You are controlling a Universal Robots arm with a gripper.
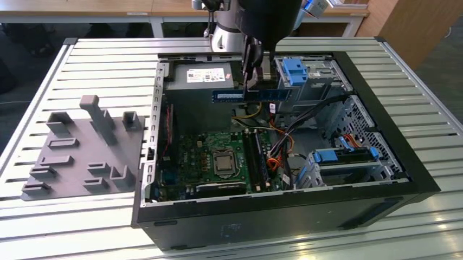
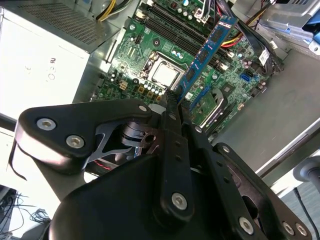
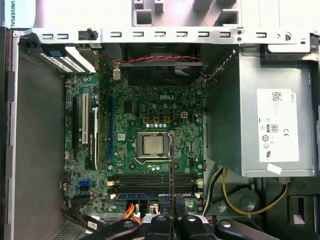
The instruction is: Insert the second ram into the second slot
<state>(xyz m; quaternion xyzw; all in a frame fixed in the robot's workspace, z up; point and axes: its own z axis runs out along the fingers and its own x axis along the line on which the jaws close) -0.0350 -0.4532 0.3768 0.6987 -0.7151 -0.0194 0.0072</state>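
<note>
Holding 1 blue second ram (image 1: 231,96) level, your gripper (image 1: 255,85) pinched tight on it | upper centre of exterior view | above open case (image 1: 289,222), clear of motherboard (image 3: 150,115)

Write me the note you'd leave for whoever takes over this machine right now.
Gripper: shut on the blue memory stick, holding it level in the air over the open computer case.
Memory slots: on the green board below, apart from the stick. The stick lies crosswise to them.
Done: the stick is gripped and lifted above the case.
Left: the stick is not yet in its slot.
</note>
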